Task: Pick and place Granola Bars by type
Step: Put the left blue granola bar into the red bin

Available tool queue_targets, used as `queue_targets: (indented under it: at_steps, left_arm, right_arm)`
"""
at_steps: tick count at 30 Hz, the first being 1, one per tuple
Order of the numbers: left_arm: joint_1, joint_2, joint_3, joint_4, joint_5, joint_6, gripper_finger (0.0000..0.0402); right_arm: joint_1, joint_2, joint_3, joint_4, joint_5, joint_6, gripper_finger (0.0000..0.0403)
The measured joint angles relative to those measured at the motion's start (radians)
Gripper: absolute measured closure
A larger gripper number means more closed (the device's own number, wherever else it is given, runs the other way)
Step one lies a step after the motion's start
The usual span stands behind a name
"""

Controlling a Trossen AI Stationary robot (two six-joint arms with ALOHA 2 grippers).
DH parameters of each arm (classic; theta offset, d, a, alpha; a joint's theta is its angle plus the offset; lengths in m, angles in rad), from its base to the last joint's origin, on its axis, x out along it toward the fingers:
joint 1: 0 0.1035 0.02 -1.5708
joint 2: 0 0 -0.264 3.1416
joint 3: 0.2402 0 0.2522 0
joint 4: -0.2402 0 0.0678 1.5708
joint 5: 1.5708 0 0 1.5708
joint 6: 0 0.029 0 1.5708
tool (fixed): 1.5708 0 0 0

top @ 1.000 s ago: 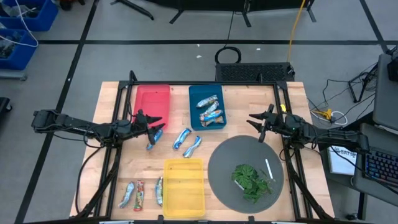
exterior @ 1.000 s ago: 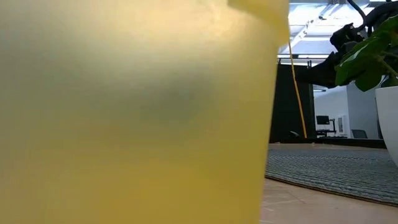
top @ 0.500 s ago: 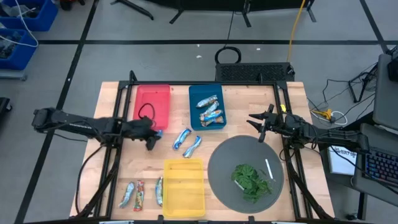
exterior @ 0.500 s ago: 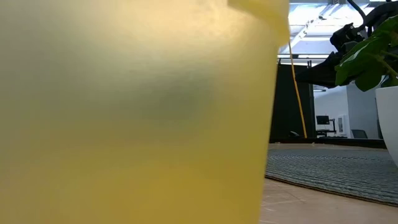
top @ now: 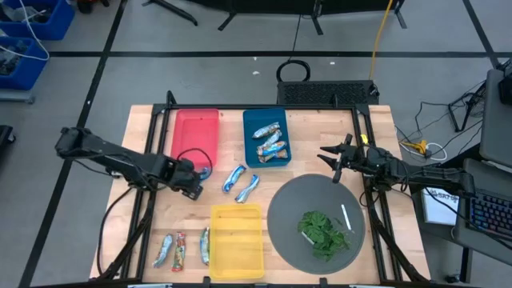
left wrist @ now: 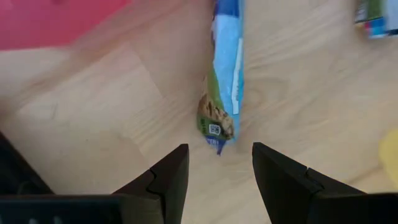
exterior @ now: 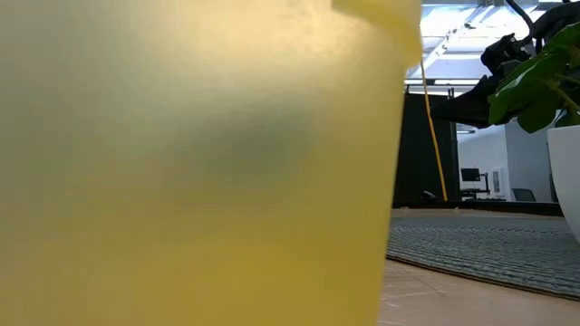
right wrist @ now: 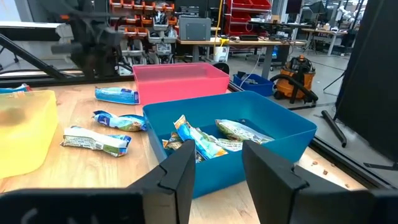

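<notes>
My left gripper [top: 194, 185] is open and points down over the near end of a blue-and-white granola bar [left wrist: 225, 87] that lies flat on the wood beside the red bin [top: 196, 131]. Its fingers [left wrist: 169, 177] stand just short of the bar's end and touch nothing. Two more blue bars [top: 241, 182] lie to its right. Several bars [top: 268, 141] sit in the blue bin [top: 249, 144]. Three other bars [top: 180, 250] lie left of the yellow bin [top: 237, 240]. My right gripper [top: 330, 162] waits open by the table's right side, facing the blue bin [right wrist: 273, 134].
A round grey mat [top: 288, 216] holds a green leafy bunch [top: 323, 232] and a thin white stick [top: 346, 216]. The yellow bin's wall [exterior: 199, 163] fills most of the low view. Black frame rails [top: 148, 200] run along the table's left and right edges.
My left gripper has moved toward the table's near edge and tipped downward, ending over the near end of the blue bar beside the red bin. Its arm has swung and bent behind it. The right arm has kept still.
</notes>
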Motion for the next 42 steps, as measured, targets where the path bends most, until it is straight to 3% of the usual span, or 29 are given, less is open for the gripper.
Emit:
queue_targets:
  at_steps: [18, 21, 24, 30, 36, 40, 42]
  left_arm:
    - [-0.022, 0.218, -0.001, 0.126, -0.06, 0.058, 0.0228]
    - [-0.044, 0.226, -0.002, 0.16, -0.043, 0.061, 0.0276]
    - [-0.073, 0.218, -0.002, 0.21, -0.053, 0.054, 0.0367]
    - [-0.139, 0.204, 0.072, 0.222, -0.141, 0.062, 0.0393]
    - [-0.152, 0.204, 0.291, 0.002, -0.289, 0.183, 0.0394]
    - [-0.114, 0.203, 0.446, -0.349, -0.493, 0.14, 0.0396]
    - [-0.063, 0.197, 0.482, -0.521, -0.548, 0.074, 0.0396]
  right_arm:
    - [0.0, 0.0, 0.0, 0.0, 0.0, 0.0, 0.0277]
    - [0.0, 0.0, 0.0, 0.0, 0.0, 0.0, 0.0277]
    - [0.0, 0.0, 0.0, 0.0, 0.0, 0.0, 0.0277]
    - [0.0, 0.0, 0.0, 0.0, 0.0, 0.0, 0.0279]
    - [0.0, 0.0, 0.0, 0.0, 0.0, 0.0, 0.0278]
    - [0.0, 0.0, 0.0, 0.0, 0.0, 0.0, 0.028]
    - [0.0, 0.0, 0.0, 0.0, 0.0, 0.0, 0.0279]
